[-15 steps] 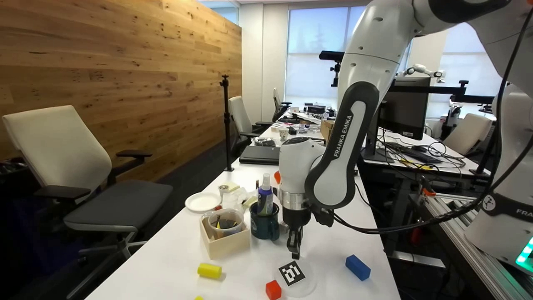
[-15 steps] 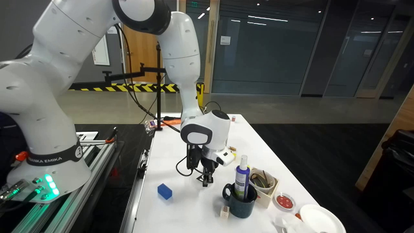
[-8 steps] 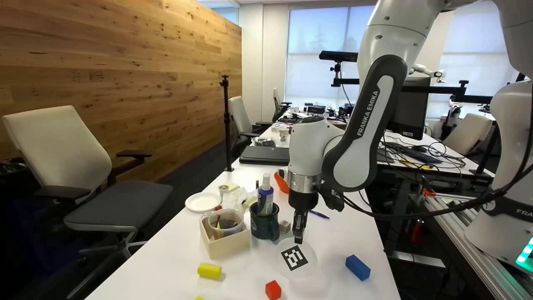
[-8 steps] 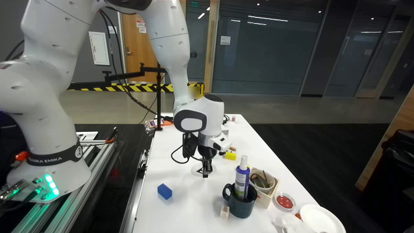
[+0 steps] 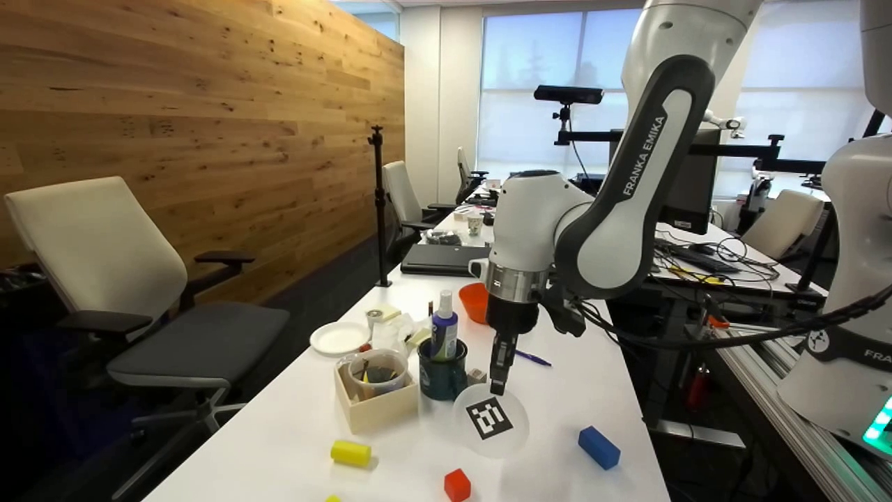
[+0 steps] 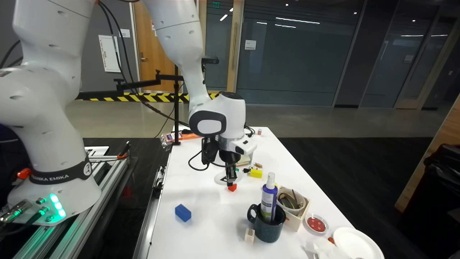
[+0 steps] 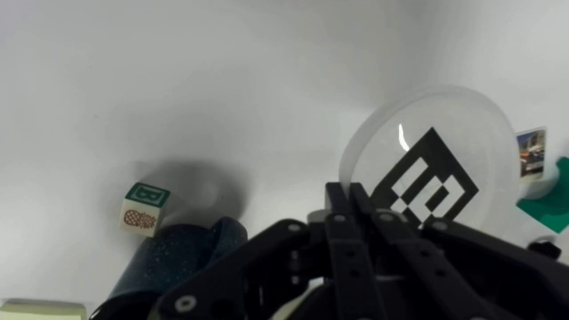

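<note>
My gripper (image 5: 497, 390) is shut on the rim of a round translucent lid (image 5: 514, 429), which carries a black-and-white square marker (image 7: 424, 182). In the wrist view the lid's edge passes between the two fingertips, and the disc (image 7: 471, 133) spreads to the right of them. It hangs tilted above the white table. Partly behind the gripper (image 6: 230, 182), the lid (image 6: 218, 178) shows in an exterior view. Close by are a dark teal mug (image 5: 439, 383) holding a spray bottle (image 5: 444, 335), and a wooden letter cube (image 7: 142, 209). A red block (image 5: 457, 484) lies beyond the lid.
A blue block (image 5: 598, 447) and a yellow cylinder (image 5: 350, 453) lie on the table. Around the mug stand a cream box (image 5: 380, 413), an orange bowl (image 5: 474, 303), a purple pen (image 5: 533, 358) and a white plate (image 5: 338, 339). A green piece (image 7: 551, 200) shows at the wrist view's right.
My gripper has risen and carried the lid up with it, still pinched at the rim. In an exterior view the red block has come into sight below the fingers. The other table objects stay put.
</note>
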